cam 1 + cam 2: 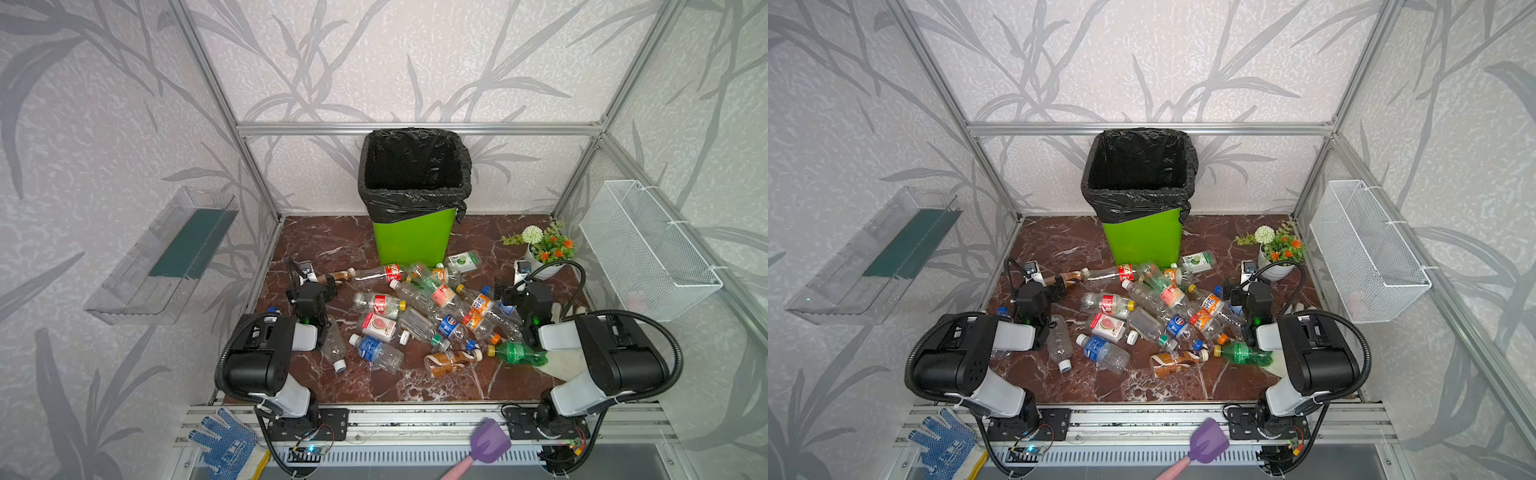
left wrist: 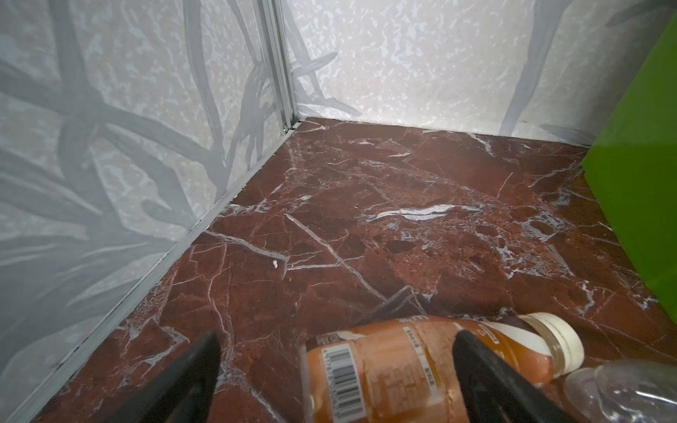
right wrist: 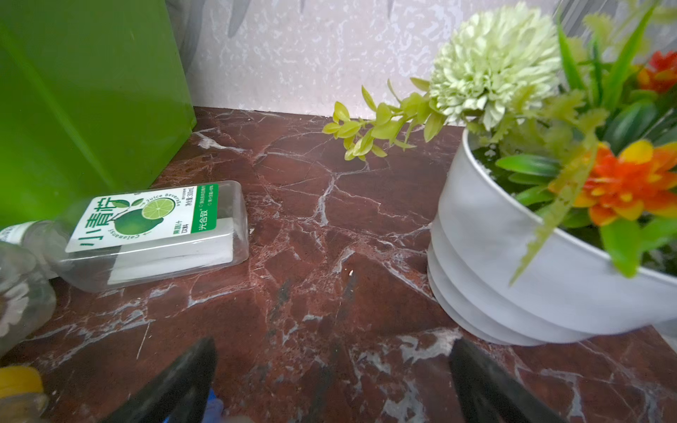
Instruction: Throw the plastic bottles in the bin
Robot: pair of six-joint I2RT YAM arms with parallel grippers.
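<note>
The lime-green bin (image 1: 413,243) with a black bag over its rim stands at the back of the marble floor. Several plastic bottles (image 1: 432,307) lie scattered in front of it, among them a green one (image 1: 519,353). My left gripper (image 2: 337,342) is open, low over the floor. A brown-labelled bottle (image 2: 395,366) with a white cap lies on its side partly between the jaws, untouched by the left finger. My right gripper (image 3: 333,348) is open over bare floor. A lime-juice bottle (image 3: 157,234) lies to one side by the bin wall (image 3: 84,102).
A white pot of artificial flowers (image 3: 513,263) stands close to my right gripper. A clear tray (image 1: 166,257) hangs on the left wall and a white wire basket (image 1: 648,249) on the right wall. A pale glove (image 1: 561,361) lies under the right arm.
</note>
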